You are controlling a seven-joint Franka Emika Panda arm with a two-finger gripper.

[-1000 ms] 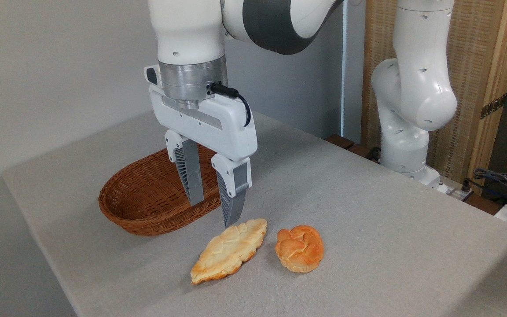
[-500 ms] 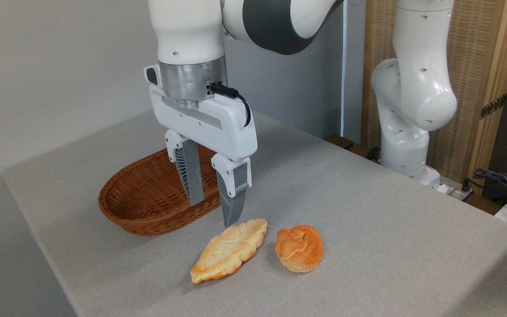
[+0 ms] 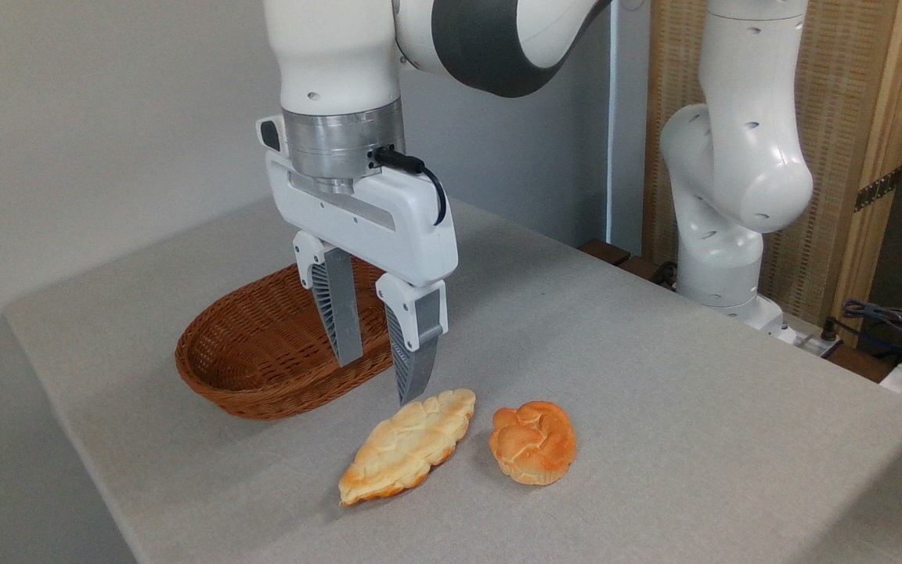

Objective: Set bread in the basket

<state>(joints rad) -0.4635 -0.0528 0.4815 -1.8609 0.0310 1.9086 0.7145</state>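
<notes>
Small round knotted bun (image 3: 533, 442), orange-brown glazed top with paler creases, lies on the grey cloth-covered desk (image 3: 654, 407), right of a longer, flatter, pale leaf-shaped pastry (image 3: 408, 446); the two sit just beside each other, not touching. Oval reddish-brown woven wicker basket (image 3: 263, 352) stands behind and left of both, nothing visible inside it.

White two-finger gripper (image 3: 379, 377) hangs above the gap between basket and pastry, fingers (image 3: 414, 356) pointing down, apart, holding nothing. The nearer tip is well above the table, well left of the bun.

Handling, by judgement: bun likely light, soft and compressible, glaze perhaps a little slick. Best taken across its middle from above, fingers straddling the widest part, gentle squeeze to avoid crushing. Pastry alongside leaves little room on that side.
</notes>
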